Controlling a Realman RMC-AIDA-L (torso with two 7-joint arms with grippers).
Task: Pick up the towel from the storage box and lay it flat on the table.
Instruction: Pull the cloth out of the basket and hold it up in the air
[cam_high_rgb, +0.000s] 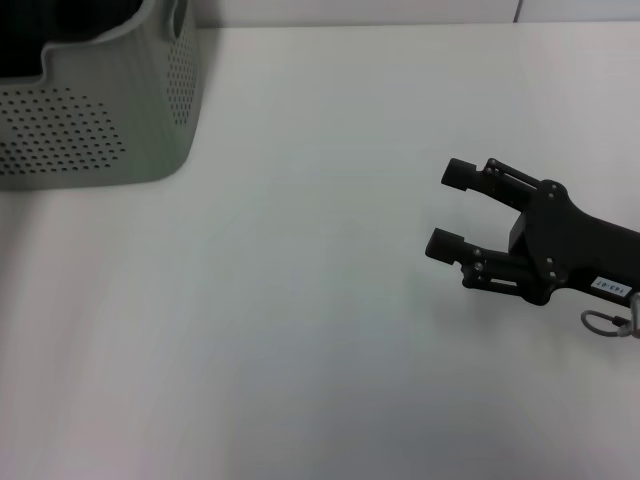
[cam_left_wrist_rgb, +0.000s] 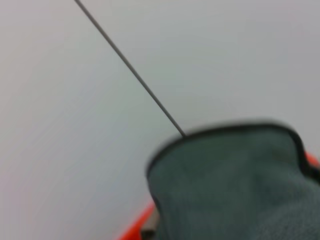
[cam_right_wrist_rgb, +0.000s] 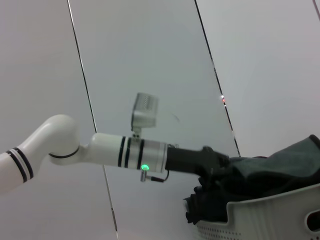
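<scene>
The storage box (cam_high_rgb: 90, 130) stands at the table's far left corner, and its pale rim (cam_right_wrist_rgb: 270, 215) also shows in the right wrist view. The towel (cam_right_wrist_rgb: 285, 165), dark green side out, rises above that rim, bunched around my left gripper (cam_right_wrist_rgb: 210, 175), which is shut on it. In the left wrist view the towel (cam_left_wrist_rgb: 235, 190) fills the near corner, its black binding showing. My right gripper (cam_high_rgb: 452, 209) hovers open over the white table (cam_high_rgb: 300, 300) at the right, far from the box, holding nothing. In the head view the left gripper is out of sight.
My white left arm (cam_right_wrist_rgb: 125, 150) reaches across to the box in front of a pale panelled wall (cam_right_wrist_rgb: 150, 50). An orange-red edge (cam_left_wrist_rgb: 135, 227) peeks out beneath the towel. The perforated box wall (cam_high_rgb: 180, 70) borders the table's left side.
</scene>
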